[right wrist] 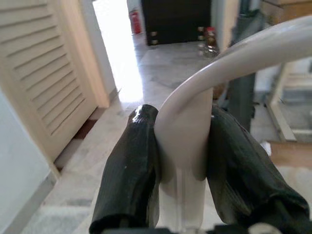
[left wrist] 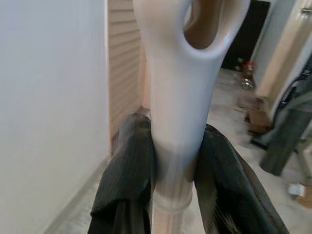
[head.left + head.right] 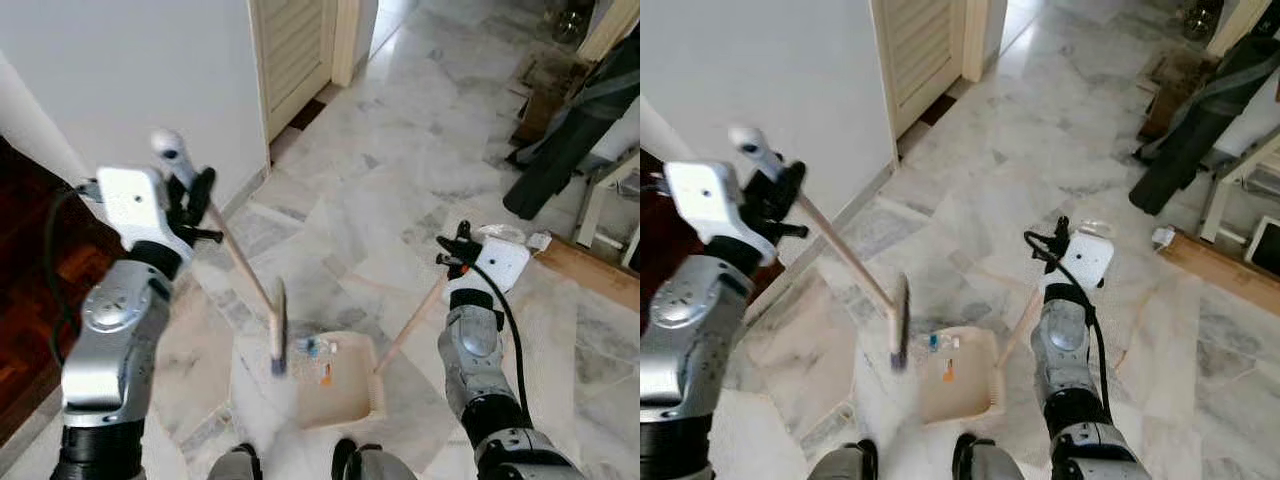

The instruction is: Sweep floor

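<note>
White-and-grey marble floor (image 3: pixel 400 200) is seen across most of the head views, with a cream plastic dustpan (image 3: pixel 335 385) lying on it at the lower centre of the frame, just ahead of the robot's feet. A few small scraps of blue, white and orange litter (image 3: pixel 318 357) are seen inside the pan. At the upper left, the white hanging-loop end of a pale wooden-handled broom (image 3: pixel 240 262) is clamped between the fingers of the left gripper (image 3: pixel 192 205); the handle slants down towards the centre, where the blurred dark brush head (image 3: pixel 278 335) is seen at the pan's left edge. At the centre right, the right gripper (image 3: pixel 458 245) is closed around the white curved grip of the dustpan's long pale handle (image 3: pixel 412 325), which slopes down to the pan's right rear corner. A white wall (image 3: pixel 130 70) and a cream louvred door (image 3: pixel 295 55) are seen at the upper left, and a dark green bag (image 3: pixel 565 130) leans at the upper right.
</note>
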